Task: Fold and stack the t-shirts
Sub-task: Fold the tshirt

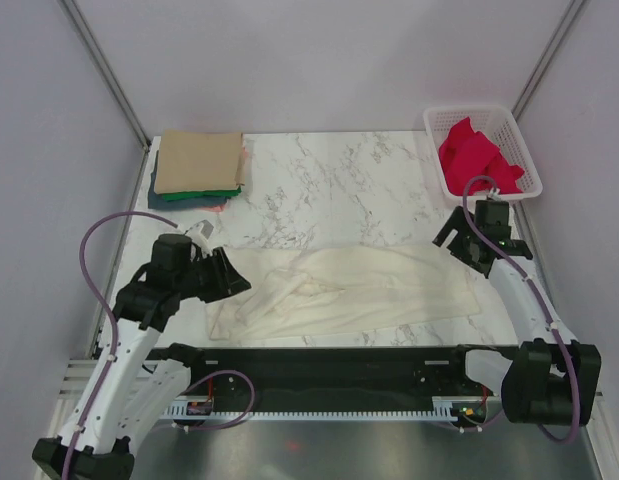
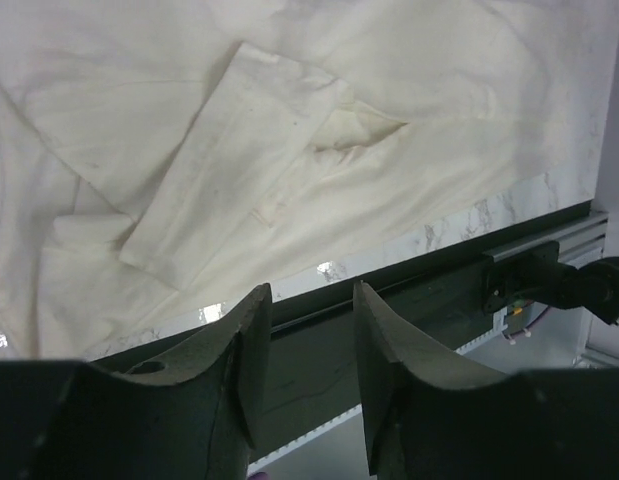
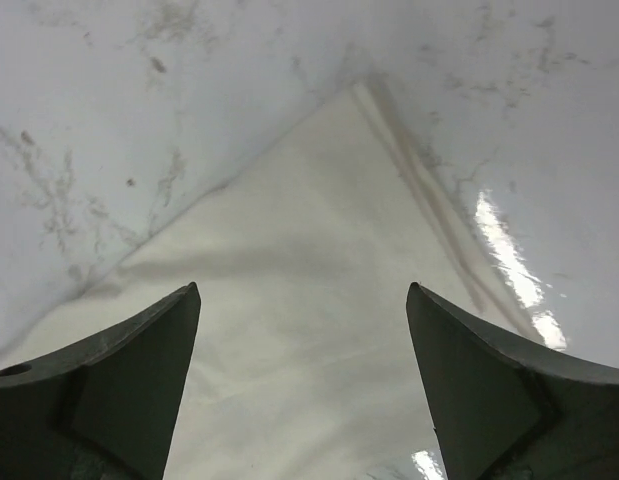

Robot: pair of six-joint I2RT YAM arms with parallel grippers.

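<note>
Marble table (image 1: 339, 180), pale walls (image 1: 319, 60); cream t-shirt (image 1: 369, 290) spread; left hand (image 1: 237, 275), right hand (image 1: 451, 235) released.

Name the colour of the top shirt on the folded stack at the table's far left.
Tan. The top shirt shows best in the top external view.
</note>
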